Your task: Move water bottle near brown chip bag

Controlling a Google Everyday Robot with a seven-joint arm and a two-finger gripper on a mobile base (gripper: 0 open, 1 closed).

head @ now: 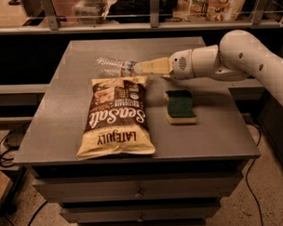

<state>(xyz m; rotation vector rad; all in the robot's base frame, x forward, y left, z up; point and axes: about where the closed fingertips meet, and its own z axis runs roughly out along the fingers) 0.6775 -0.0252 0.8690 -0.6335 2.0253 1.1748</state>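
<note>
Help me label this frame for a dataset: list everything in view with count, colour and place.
water bottle: one, clear with a dark label band, lying on its side at the back of the table, just behind the bag's far edge
brown chip bag: one, tan and dark brown, lying flat at centre-left
sponge: one, green over yellow, right of the bag
table: one, grey, with drawers below
cables: dark, on the floor at left
arm: one, white, reaching in from the right
gripper: one, tan, at the bottle's right end
</note>
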